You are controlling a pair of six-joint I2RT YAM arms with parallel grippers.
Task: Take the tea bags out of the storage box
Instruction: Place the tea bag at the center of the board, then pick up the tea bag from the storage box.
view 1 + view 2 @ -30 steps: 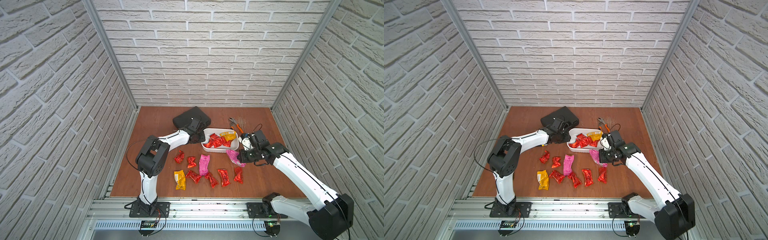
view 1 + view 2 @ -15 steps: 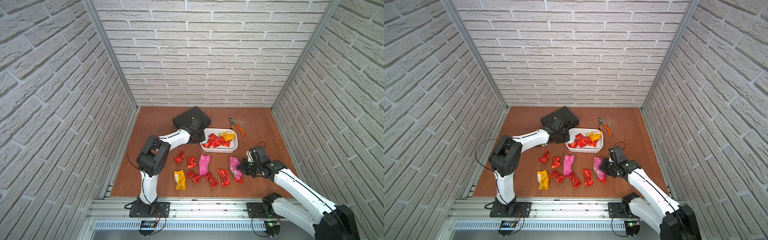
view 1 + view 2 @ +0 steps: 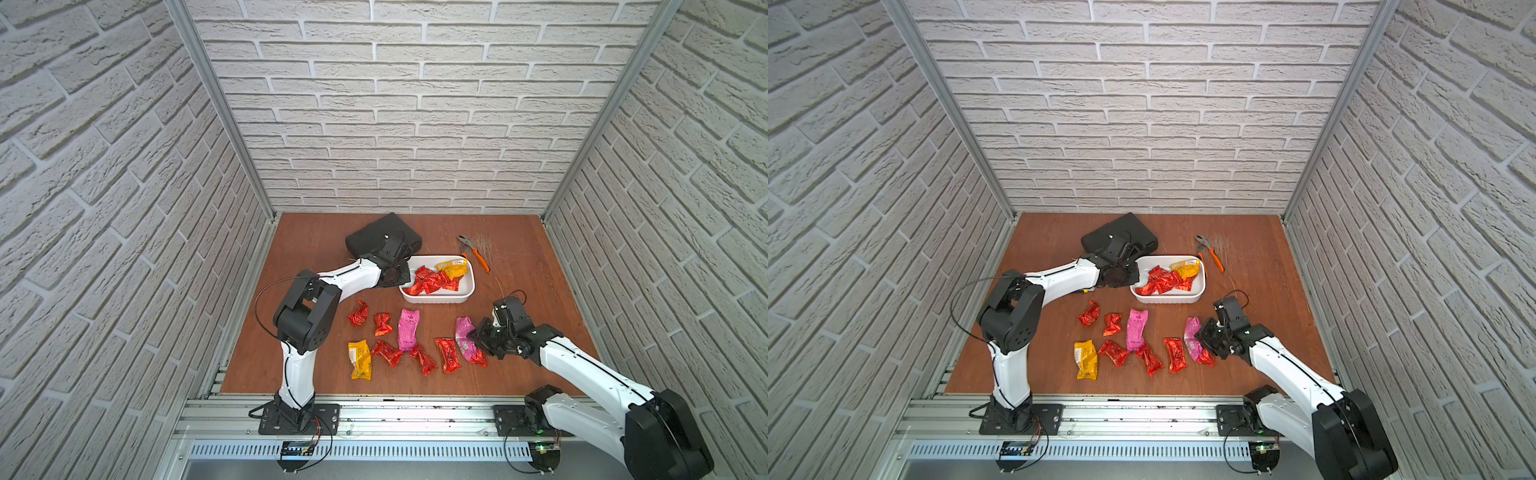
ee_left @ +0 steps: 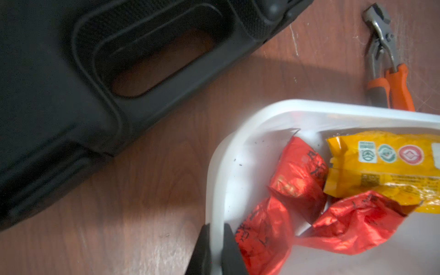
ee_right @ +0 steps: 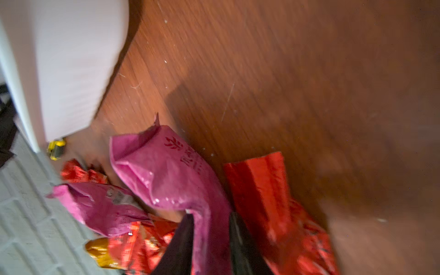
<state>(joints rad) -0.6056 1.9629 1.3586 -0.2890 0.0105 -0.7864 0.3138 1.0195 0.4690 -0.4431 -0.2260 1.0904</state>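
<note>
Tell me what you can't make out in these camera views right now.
- Count of tea bags in the storage box: piled together in both top views, cut off by the left wrist view's edge.
- Whether the right jaws grip the pink tea bag between them: right wrist view blurred, right arm covers them in both top views.

The counter (image 3: 307, 239) is a reddish-brown wood-grain board, faintly scratched, enclosed on three sides by pale brick-pattern panels: a back wall (image 3: 415, 124) along its far edge and a side wall (image 3: 104, 187) on either flank. Aluminium posts (image 3: 222, 108) rise from the counter's two far corners where the panels meet, and a slotted aluminium rail (image 3: 415, 415) runs along its near edge. The light is even and soft, leaving only mild shadows on the counter.
</note>
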